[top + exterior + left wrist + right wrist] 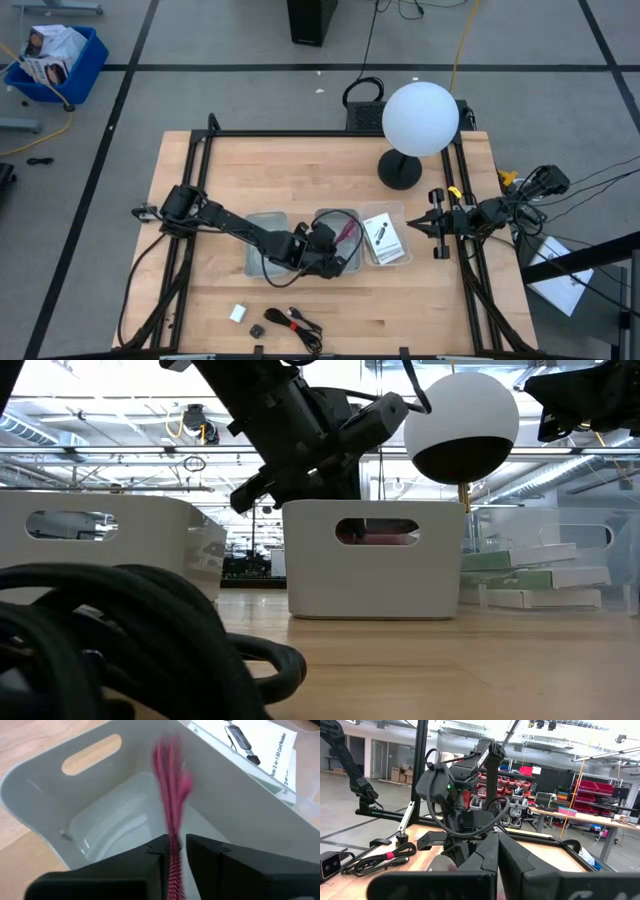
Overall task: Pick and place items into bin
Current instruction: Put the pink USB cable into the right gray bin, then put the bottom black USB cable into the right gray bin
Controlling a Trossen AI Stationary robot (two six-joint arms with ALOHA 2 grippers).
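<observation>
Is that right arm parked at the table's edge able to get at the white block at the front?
Probably not easily. The right gripper rests at the table's right edge, and the white block lies toward the front left. Between them the left gripper holds the dark-red strap over the bin.

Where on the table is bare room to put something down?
Bare wood lies between the left arm and the lamp base, and at the front right, beyond the black cable. The middle is crowded: bins, cards, and the left claw holding the red strap.
</observation>
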